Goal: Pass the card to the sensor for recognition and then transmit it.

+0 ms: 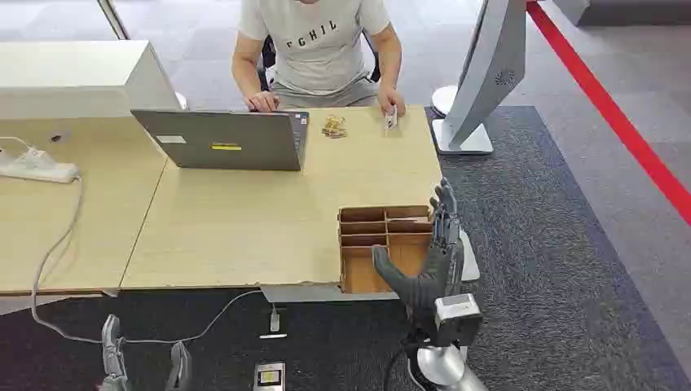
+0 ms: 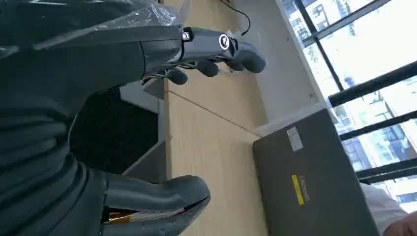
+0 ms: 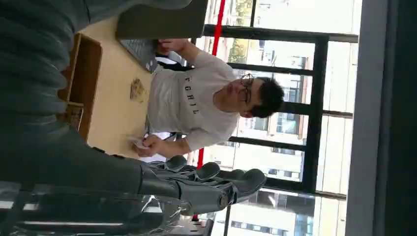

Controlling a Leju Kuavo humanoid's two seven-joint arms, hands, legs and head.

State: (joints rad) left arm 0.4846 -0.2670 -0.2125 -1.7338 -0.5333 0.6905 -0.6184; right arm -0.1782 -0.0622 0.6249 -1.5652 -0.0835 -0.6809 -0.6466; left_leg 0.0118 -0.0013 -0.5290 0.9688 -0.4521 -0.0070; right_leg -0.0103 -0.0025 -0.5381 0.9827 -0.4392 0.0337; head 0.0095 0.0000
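Card [image 1: 391,119]: in the head view we see it as a small pale piece held in the person's hand [image 1: 390,102] at the far edge of the light wooden table [image 1: 244,220], well apart from both robot hands. Our right hand [image 1: 434,261] is raised at the table's near right corner, fingers extended and spread with the thumb angled aside, holding nothing, just beside the brown divided box [image 1: 383,244]. Our left hand [image 1: 143,366] hangs low below the table's near edge over the dark carpet, fingers apart and empty. A grey laptop [image 1: 228,140] stands open with its lid back facing us, a white power strip [image 1: 37,167] lies on the left table, and a small brownish object [image 1: 333,126] sits between the laptop and the card.

In the left wrist view we see the left hand [image 2: 147,123] with its thumb well apart from the darker fingers [image 2: 211,54], nothing between them, beside the table and the laptop lid [image 2: 310,182].

In the right wrist view we see the right hand [image 3: 147,167] with fingers [image 3: 216,179] stretched out and empty; beyond it, the seated person in a grey T-shirt [image 3: 184,105] holds the card [image 3: 136,142] at the table's far edge, well away from the box [image 3: 81,83].
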